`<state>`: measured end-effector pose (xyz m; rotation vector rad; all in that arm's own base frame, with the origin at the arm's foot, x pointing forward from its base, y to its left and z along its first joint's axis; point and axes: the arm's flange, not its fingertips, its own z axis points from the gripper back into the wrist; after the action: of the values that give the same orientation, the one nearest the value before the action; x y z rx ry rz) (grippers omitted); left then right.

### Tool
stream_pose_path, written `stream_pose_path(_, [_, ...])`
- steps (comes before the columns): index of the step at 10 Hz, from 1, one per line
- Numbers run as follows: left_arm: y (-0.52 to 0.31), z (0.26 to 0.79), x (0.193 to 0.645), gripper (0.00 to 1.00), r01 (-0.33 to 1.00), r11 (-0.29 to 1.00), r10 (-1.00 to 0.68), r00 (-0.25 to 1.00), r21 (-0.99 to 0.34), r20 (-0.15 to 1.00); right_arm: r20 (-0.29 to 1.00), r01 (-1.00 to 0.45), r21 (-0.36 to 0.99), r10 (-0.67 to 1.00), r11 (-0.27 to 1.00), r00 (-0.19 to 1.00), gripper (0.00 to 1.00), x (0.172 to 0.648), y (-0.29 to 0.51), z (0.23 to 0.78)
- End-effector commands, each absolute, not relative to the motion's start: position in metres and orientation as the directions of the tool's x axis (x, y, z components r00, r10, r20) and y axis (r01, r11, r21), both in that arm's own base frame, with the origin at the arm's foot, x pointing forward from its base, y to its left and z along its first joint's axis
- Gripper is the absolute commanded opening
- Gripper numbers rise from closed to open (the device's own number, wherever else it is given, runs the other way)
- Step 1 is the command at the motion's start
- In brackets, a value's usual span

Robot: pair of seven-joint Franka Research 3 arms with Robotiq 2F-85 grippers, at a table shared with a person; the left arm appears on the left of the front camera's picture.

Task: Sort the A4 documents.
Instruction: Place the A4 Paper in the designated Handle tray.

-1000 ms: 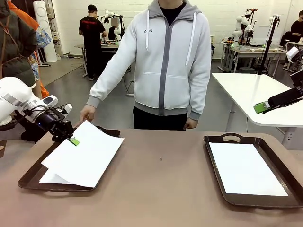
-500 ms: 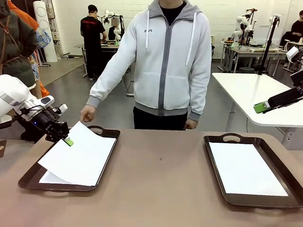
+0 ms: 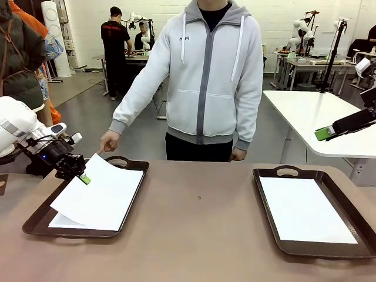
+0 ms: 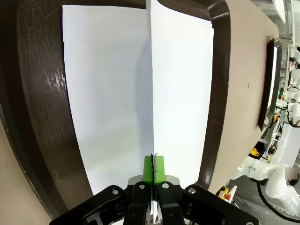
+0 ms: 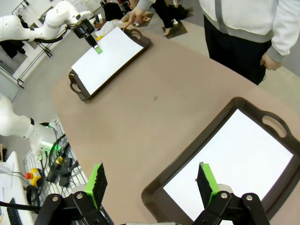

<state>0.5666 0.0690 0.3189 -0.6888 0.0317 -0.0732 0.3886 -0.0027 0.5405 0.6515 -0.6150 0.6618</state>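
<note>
My left gripper (image 3: pixel 84 178) is shut on the near-left edge of one white A4 document (image 3: pixel 103 191), which slopes down over the left dark brown tray (image 3: pixel 136 170). Another sheet (image 3: pixel 60 222) lies flat beneath it on the tray floor. In the left wrist view the green pads (image 4: pixel 153 165) pinch the held sheet (image 4: pixel 183 93) above the lying sheet (image 4: pixel 108 93). A person's hand (image 3: pixel 108 141) hovers by the held sheet's far corner. My right gripper (image 5: pixel 152 180) hangs open, high over the right tray (image 5: pixel 157 187), which holds one sheet (image 3: pixel 305 208).
The person in a grey hoodie stands at the table's far edge, behind the middle. Bare brown tabletop (image 3: pixel 200 223) lies between the two trays. A white table (image 3: pixel 317 111) stands farther off on the right.
My left gripper has pulled back to the left with the sheet, which now lies more squarely over the left tray. The person's hand stays by the far corner. The right gripper is unchanged.
</note>
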Motion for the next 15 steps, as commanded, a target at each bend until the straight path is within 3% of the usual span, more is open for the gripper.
stream_pose_path(1, [0.064,0.324,0.564,0.01,0.033,0.768,-0.061,0.998,-0.640,-0.022,0.691,-0.717,0.339,0.356,0.609,0.630,1.00,0.388,-0.003,0.540])
stream_pose_path(2, [0.065,0.325,0.564,0.19,0.041,0.773,-0.069,0.997,-0.633,-0.020,0.691,-0.717,0.339,0.356,0.609,0.630,1.00,0.388,-0.003,0.540])
stream_pose_path(3, [0.066,0.326,0.565,0.20,0.046,0.779,-0.075,0.997,-0.625,-0.020,0.691,-0.717,0.339,0.356,0.609,0.630,1.00,0.388,-0.003,0.540])
stream_pose_path(4, [0.066,0.326,0.565,0.39,0.050,0.784,-0.082,0.996,-0.619,-0.023,0.691,-0.717,0.339,0.356,0.609,0.630,1.00,0.388,-0.003,0.540])
stream_pose_path(5, [0.066,0.327,0.565,0.23,0.051,0.788,-0.084,0.996,-0.614,-0.025,0.691,-0.717,0.339,0.356,0.609,0.630,1.00,0.388,-0.003,0.540])
stream_pose_path(6, [0.066,0.327,0.565,0.58,0.053,0.792,-0.086,0.996,-0.608,-0.025,0.691,-0.717,0.339,0.356,0.609,0.630,1.00,0.388,-0.003,0.540])
stream_pose_path(7, [0.066,0.328,0.565,0.43,0.055,0.796,-0.086,0.996,-0.602,-0.024,0.691,-0.717,0.339,0.356,0.609,0.630,1.00,0.388,-0.003,0.540])
stream_pose_path(8, [0.068,0.329,0.565,0.77,0.055,0.803,-0.086,0.996,-0.593,-0.024,0.691,-0.717,0.339,0.356,0.609,0.630,1.00,0.388,-0.003,0.540])
stream_pose_path(9, [0.069,0.330,0.565,0.62,0.055,0.810,-0.086,0.996,-0.584,-0.025,0.691,-0.717,0.339,0.356,0.609,0.630,1.00,0.388,-0.003,0.540])
stream_pose_path(10, [0.070,0.331,0.565,0.97,0.056,0.817,-0.086,0.996,-0.574,-0.026,0.691,-0.717,0.339,0.356,0.609,0.630,1.00,0.388,-0.003,0.540])
stream_pose_path(11, [0.070,0.332,0.565,0.62,0.057,0.821,-0.088,0.996,-0.568,-0.027,0.691,-0.717,0.339,0.356,0.609,0.630,1.00,0.388,-0.003,0.540])
stream_pose_path(12, [0.072,0.333,0.565,1.00,0.058,0.827,-0.089,0.996,-0.560,-0.028,0.691,-0.717,0.339,0.356,0.609,0.630,1.00,0.388,-0.003,0.540])
stream_pose_path(13, [0.073,0.335,0.565,0.81,0.059,0.829,-0.088,0.996,-0.556,-0.026,0.691,-0.717,0.339,0.356,0.609,0.630,1.00,0.388,-0.003,0.540])
stream_pose_path(14, [0.075,0.336,0.565,1.00,0.060,0.830,-0.087,0.996,-0.554,-0.022,0.691,-0.717,0.339,0.356,0.609,0.630,1.00,0.388,-0.003,0.540])
stream_pose_path(15, [0.075,0.337,0.565,1.00,0.062,0.832,-0.089,0.996,-0.551,-0.021,0.691,-0.717,0.339,0.356,0.609,0.630,1.00,0.388,-0.003,0.540])
